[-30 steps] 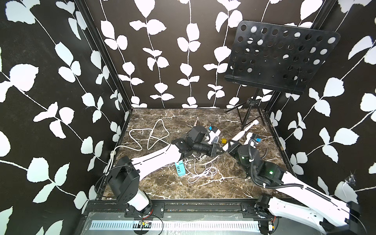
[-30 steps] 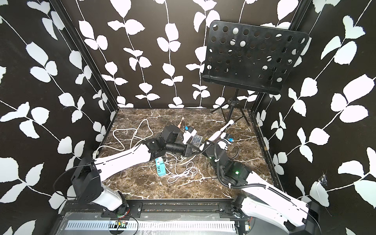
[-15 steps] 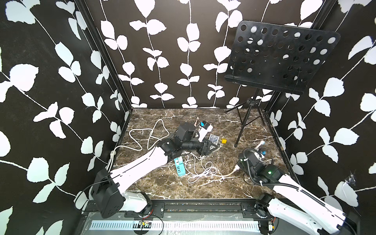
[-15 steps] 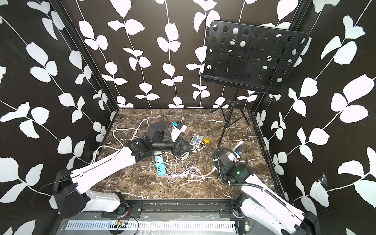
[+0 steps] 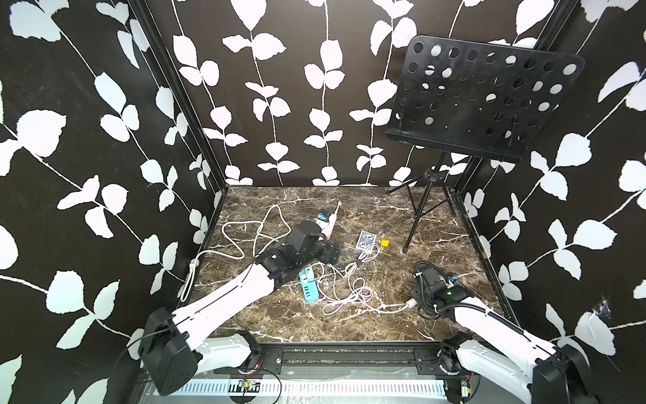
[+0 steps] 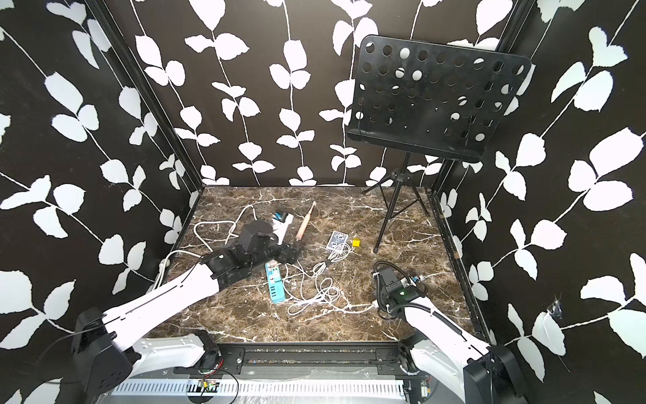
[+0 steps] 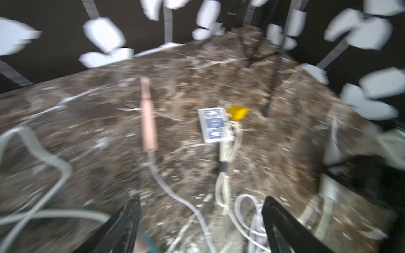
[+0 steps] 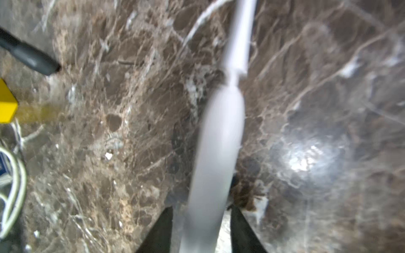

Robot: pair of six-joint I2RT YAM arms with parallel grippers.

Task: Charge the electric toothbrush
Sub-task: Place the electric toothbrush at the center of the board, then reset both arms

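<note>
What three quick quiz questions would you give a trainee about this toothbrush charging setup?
1. True or false: the yellow cube lies beside the blue card box.
2. The left end effector is: A open, B shut on the yellow cube, C shut on the blue card box.
3. What colour is the power strip?
Key: 1 true; 2 A; 3 teal.

My desk (image 5: 384,210), brown marble: teal strip (image 5: 309,288) mid-front, loose white cables (image 7: 63,173) around it, pink brush (image 6: 303,224) toward the back, card deck (image 5: 366,240) with yellow cube (image 5: 385,242) just beside, stand (image 5: 417,224) feet at back right.
</note>
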